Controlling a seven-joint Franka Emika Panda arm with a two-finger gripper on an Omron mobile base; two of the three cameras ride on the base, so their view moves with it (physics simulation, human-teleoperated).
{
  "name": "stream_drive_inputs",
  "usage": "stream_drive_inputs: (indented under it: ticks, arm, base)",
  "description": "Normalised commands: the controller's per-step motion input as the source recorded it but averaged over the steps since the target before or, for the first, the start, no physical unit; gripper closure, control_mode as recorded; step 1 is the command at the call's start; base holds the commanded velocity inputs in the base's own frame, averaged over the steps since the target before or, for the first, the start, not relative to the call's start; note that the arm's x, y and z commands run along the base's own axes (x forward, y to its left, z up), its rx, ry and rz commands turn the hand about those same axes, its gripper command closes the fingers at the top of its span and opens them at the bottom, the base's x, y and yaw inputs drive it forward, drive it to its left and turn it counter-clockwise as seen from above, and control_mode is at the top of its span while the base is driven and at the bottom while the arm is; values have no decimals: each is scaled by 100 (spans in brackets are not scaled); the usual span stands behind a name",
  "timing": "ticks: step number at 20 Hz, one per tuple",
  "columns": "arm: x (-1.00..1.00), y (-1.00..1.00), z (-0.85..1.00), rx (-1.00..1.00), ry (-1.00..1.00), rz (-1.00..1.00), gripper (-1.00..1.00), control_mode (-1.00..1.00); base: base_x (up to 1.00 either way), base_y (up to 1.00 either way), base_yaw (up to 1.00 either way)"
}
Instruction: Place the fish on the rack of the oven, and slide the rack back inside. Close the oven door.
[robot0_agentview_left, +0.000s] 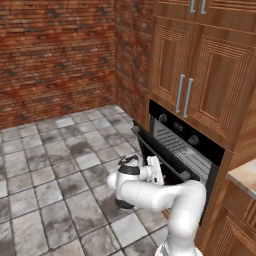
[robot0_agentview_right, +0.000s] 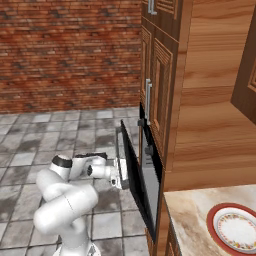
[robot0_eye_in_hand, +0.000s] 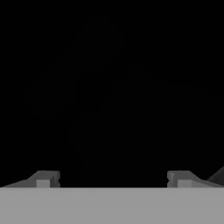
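Observation:
The black oven (robot0_agentview_left: 186, 141) sits in brown cabinetry, with round knobs on its control strip (robot0_agentview_left: 177, 126). Its door (robot0_agentview_right: 132, 172) stands partly open, leaning outward at a steep angle. Thin silver rack wires (robot0_agentview_left: 173, 142) show inside the cavity behind the door. My gripper (robot0_agentview_right: 123, 176) is at the door's dark outer face, about mid-height, reaching in from the floor side. In the hand view the fingertips (robot0_eye_in_hand: 44, 179) stand wide apart before a black surface, with nothing between them, so the gripper (robot0_eye_in_hand: 112, 179) is open. The fish is hidden.
A red-rimmed white plate (robot0_agentview_right: 235, 228) lies on the marble counter (robot0_agentview_right: 192, 215) right of the oven. Wooden cabinet doors with steel bar handles (robot0_agentview_left: 182, 95) hang above the oven. A grey tiled floor (robot0_agentview_left: 55, 165) runs left to a brick wall (robot0_agentview_left: 55, 55).

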Motion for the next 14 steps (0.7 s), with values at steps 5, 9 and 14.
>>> stream_drive_inputs:
  ticks: [5, 9, 14]
  arm:
    - [45, -100, 3, -19, -3, -32, -100, -100]
    - [50, -100, 0, -9, -3, -27, -100, -100]
    - [55, -100, 0, 0, -1, -13, -100, -100]
  base:
    - [0, 0, 0]
    - [0, 0, 0]
    - [0, 0, 0]
